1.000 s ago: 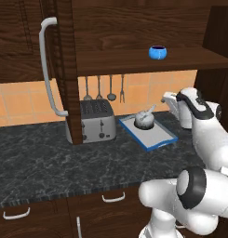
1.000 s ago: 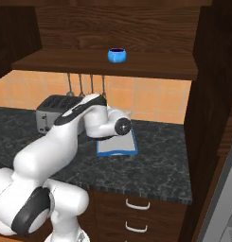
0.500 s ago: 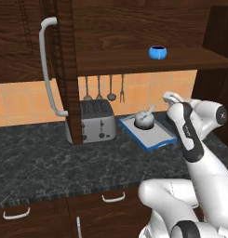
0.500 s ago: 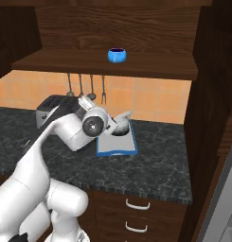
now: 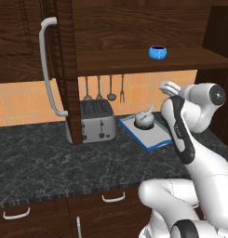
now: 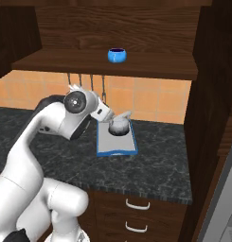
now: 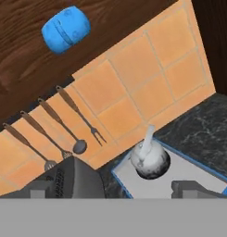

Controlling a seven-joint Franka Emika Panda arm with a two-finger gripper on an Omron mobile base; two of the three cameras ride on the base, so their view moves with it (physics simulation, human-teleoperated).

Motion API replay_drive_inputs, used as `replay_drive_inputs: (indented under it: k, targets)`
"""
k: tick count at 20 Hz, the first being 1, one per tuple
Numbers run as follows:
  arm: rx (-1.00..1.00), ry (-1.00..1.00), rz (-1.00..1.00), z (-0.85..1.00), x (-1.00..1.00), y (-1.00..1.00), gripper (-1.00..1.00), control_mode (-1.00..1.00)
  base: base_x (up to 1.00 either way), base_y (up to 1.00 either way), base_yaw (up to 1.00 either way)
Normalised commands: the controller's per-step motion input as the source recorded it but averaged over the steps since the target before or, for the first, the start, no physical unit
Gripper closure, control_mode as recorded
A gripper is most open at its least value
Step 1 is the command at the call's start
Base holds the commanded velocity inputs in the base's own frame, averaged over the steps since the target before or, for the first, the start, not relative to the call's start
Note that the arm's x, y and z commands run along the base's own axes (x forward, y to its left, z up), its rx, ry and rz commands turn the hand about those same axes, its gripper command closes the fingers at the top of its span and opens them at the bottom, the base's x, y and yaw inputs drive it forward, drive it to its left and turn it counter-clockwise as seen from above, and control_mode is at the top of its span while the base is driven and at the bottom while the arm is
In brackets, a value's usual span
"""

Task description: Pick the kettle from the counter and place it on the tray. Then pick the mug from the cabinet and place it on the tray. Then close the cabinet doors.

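The silver-grey kettle [image 5: 144,120] [image 6: 118,126] [image 7: 149,160] stands on the blue-rimmed tray [image 5: 155,137] [image 6: 116,146] [image 7: 200,171], which lies on the dark marbled counter [image 5: 41,158]. On the shelf of the open cabinet [image 5: 134,62] sits the blue mug [image 5: 157,52] [image 6: 117,55] [image 7: 66,28]. My gripper [image 5: 165,86] [image 6: 109,116] [image 7: 117,192] hovers above and just in front of the kettle, open and holding nothing. It sits below the shelf and points at the tiled wall.
A silver toaster [image 5: 97,121] [image 7: 73,180] stands left of the tray. Kitchen utensils [image 5: 99,88] [image 7: 64,125] hang on the orange tiles. The left cabinet door [image 5: 22,46] with its bar handle [image 5: 48,69] and the right door [image 6: 214,94] stand open.
The hand has risen a little off the kettle and turned up toward the wall, while the elbow has swung down and slightly to the left. The jaws stayed open; the kettle stayed on the tray.
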Motion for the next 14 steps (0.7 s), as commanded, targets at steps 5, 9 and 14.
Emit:
replay_drive_inputs:
  k: [5, 9, 14]
  targets:
    - [-0.11, 0.0, 0.0, 0.61, 0.0, 0.14, -1.0, -1.0, 0.0, 0.0, 0.0]
    - [-0.19, 0.0, 0.0, 0.86, 0.0, 0.04, -1.0, -1.0, 0.0, 0.0, 0.0]
    - [-0.17, 0.02, 0.0, 0.6, 0.21, 0.0, -1.0, -1.0, 0.0, 0.0, 0.0]
